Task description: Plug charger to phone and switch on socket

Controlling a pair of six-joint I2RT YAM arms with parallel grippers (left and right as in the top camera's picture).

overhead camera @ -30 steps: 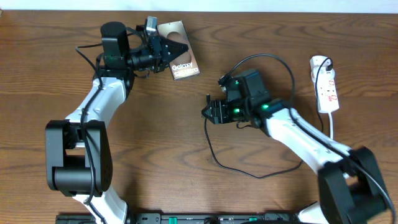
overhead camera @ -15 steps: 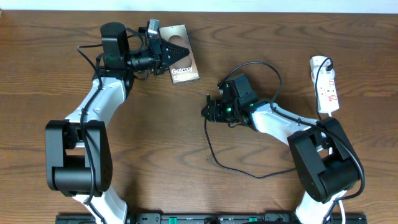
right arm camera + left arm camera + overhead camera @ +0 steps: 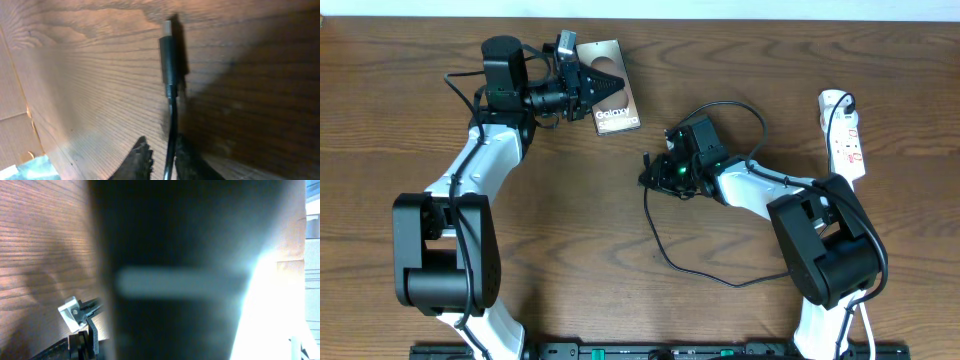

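Observation:
The phone [image 3: 615, 115] is held up above the back of the table, screen up with white "Galaxy" text. My left gripper [image 3: 607, 82] is shut on it from the left. In the left wrist view the phone [image 3: 175, 270] is a dark blur filling the middle. The black charger cable [image 3: 665, 255] loops across the table toward the socket [image 3: 847, 140], a white power strip at the far right. My right gripper [image 3: 646, 172] is closing on the cable just behind its connector, right of and below the phone. In the right wrist view the connector [image 3: 170, 60] sticks out ahead of my gripper [image 3: 165, 161], above the wood.
A black plug [image 3: 842, 100] sits in the socket's far end, and a white cord [image 3: 855, 200] runs from the socket toward the front. My right arm [image 3: 760, 185] lies over part of the cable loop. The table's back edge is just behind the phone.
My right gripper has moved slightly left toward the phone and down to the cable, and the right arm has folded in. The phone shifted a little early on; the left arm is now still.

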